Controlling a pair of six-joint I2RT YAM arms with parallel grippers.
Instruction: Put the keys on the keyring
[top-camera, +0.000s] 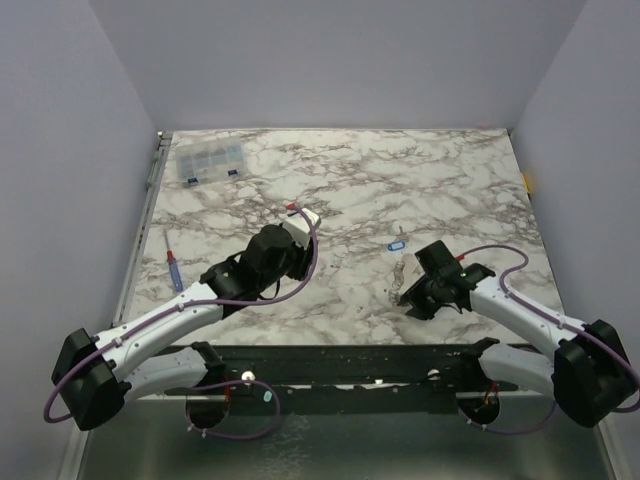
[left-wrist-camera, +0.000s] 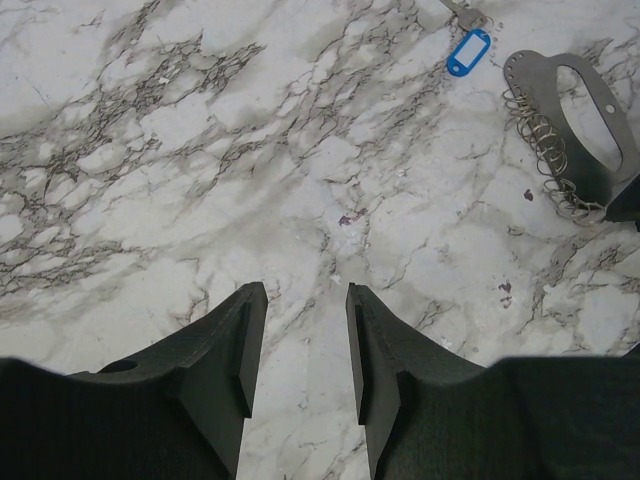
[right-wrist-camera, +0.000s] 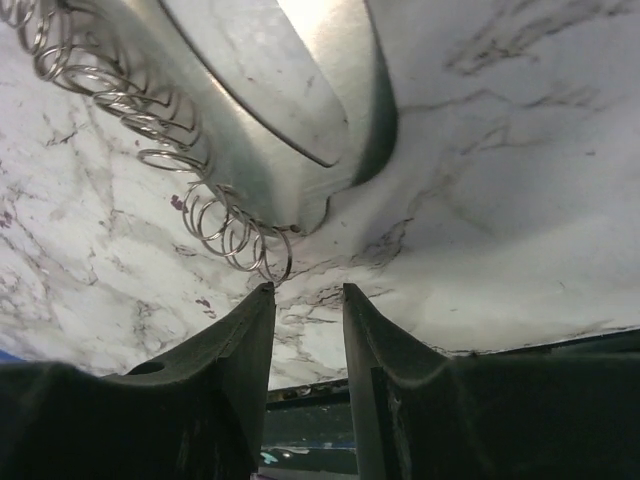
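Note:
The keyring is a pale grey metal oblong loop with several small wire rings along one edge. It lies flat on the marble table right of centre, and also shows in the left wrist view. My right gripper is open and empty. Its fingertips are just short of the loop's near end and last wire rings, touching nothing. A blue tag with a key lies just beyond the loop. My left gripper is open and empty over bare marble, left of the keyring.
A clear plastic compartment box sits at the far left. A red and blue pen-like tool lies near the table's left edge. The table's front edge is close to my right gripper. Grey walls close three sides.

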